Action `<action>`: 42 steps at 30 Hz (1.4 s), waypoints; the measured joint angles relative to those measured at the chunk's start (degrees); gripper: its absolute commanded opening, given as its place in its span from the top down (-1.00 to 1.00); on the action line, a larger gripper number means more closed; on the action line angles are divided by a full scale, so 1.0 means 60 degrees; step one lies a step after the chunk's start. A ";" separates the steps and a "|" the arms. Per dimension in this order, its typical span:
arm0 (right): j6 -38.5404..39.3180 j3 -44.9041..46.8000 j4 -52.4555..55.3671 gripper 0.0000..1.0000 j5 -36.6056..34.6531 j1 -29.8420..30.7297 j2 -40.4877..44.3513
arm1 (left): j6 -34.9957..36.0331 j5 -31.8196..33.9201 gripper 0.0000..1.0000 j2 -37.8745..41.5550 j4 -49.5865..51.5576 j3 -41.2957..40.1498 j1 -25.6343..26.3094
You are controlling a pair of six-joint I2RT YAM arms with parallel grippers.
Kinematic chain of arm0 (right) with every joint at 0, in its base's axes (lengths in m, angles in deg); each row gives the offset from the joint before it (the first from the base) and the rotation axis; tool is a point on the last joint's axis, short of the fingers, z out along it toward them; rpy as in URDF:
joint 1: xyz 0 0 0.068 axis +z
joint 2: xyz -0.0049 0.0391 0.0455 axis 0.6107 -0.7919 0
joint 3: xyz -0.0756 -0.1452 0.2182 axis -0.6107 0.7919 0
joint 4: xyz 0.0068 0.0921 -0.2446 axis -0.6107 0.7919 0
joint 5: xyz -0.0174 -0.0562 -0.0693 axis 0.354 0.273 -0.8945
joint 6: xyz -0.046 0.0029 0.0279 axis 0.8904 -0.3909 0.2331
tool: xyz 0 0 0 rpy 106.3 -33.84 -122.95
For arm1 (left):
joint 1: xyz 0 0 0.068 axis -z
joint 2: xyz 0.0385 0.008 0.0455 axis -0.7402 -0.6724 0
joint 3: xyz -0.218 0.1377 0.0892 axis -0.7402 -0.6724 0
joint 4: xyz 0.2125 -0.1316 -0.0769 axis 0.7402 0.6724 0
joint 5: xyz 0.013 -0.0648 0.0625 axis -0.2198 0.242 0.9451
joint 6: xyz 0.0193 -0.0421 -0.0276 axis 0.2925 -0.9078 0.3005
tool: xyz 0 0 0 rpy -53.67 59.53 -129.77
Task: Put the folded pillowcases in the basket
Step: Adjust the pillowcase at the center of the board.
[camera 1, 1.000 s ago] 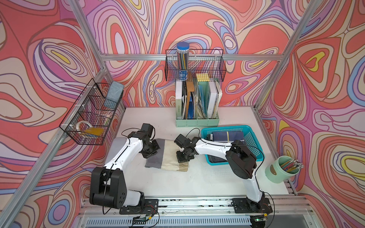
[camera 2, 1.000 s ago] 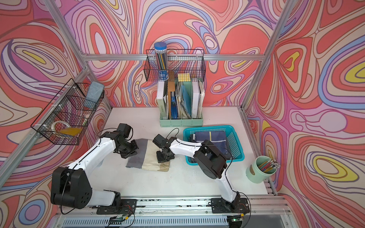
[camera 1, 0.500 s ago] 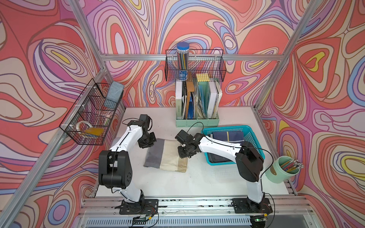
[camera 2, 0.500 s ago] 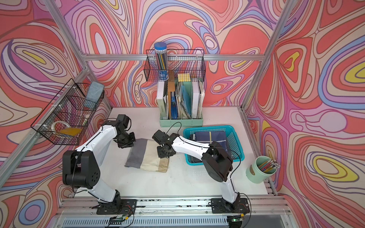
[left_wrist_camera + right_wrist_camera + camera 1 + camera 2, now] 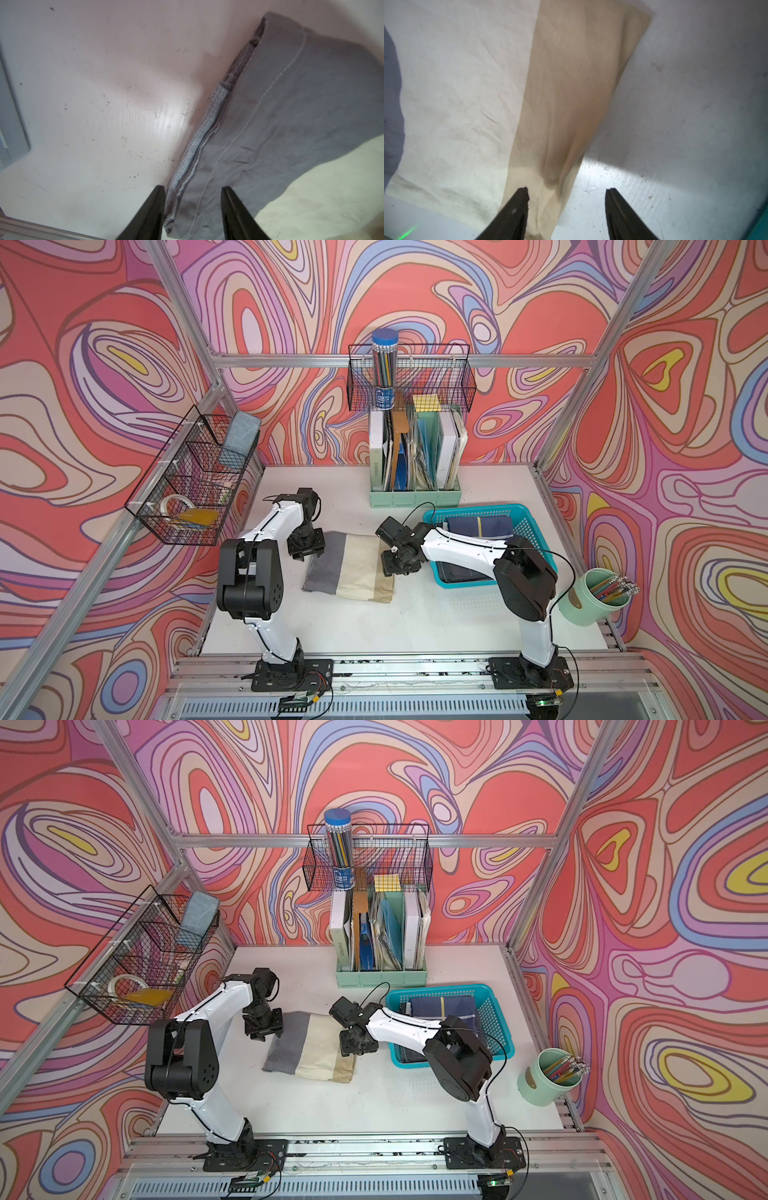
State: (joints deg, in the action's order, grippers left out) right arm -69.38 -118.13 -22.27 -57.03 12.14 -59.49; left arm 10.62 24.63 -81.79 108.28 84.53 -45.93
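The folded pillowcase [image 5: 349, 568] [image 5: 309, 1048], striped grey, cream and tan, lies flat on the white table in both top views. My left gripper [image 5: 305, 549] [image 5: 193, 188] is open, its fingers straddling the grey far-left edge of the pillowcase [image 5: 291, 104]. My right gripper [image 5: 399, 566] [image 5: 568, 190] is open too, one finger over the tan edge of the pillowcase [image 5: 571, 93] and one over bare table. The turquoise basket [image 5: 473, 509] [image 5: 436, 989] stands just right of the right gripper, with a dark blue folded cloth [image 5: 478, 526] inside.
A mint file holder [image 5: 415, 472] with books stands at the back, under a black wire basket [image 5: 409, 377]. Another wire basket [image 5: 191, 485] hangs on the left wall. A mint cup of pencils [image 5: 594, 597] sits at the right front.
Both grippers went from shut on the pillowcase's edges to open. The pillowcase stays flat on the table, and both arms have shifted slightly.
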 measured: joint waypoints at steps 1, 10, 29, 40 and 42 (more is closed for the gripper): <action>-0.0044 0.0004 -0.0113 -0.20 0.0117 -0.0044 -0.0124 | 0.0015 0.0044 -0.01 -0.0055 0.0000 -0.0047 0.0000; -0.0397 0.0244 -0.0976 -0.09 0.0962 -0.0113 -0.0379 | 0.0117 0.0182 0.04 -0.0616 -0.0033 -0.0463 -0.0007; -0.0448 0.0474 -0.1359 -0.03 0.1435 -0.0102 -0.0284 | 0.0430 -0.0627 -0.09 -0.1195 0.0109 -0.0357 -0.0182; -0.0124 0.0743 -0.0747 0.05 0.1421 -0.0809 0.0007 | 0.0361 -0.2353 -0.04 -0.1468 0.0557 -0.0401 -0.0138; 0.0131 0.0412 -0.0310 0.06 0.1206 -0.1067 -0.0069 | 0.0346 -0.2488 -0.04 -0.1461 0.0590 -0.0397 -0.0098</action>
State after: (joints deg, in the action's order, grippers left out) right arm -68.59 -115.66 -24.13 -49.80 5.74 -59.91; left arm 12.69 9.70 -90.55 111.82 82.15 -46.52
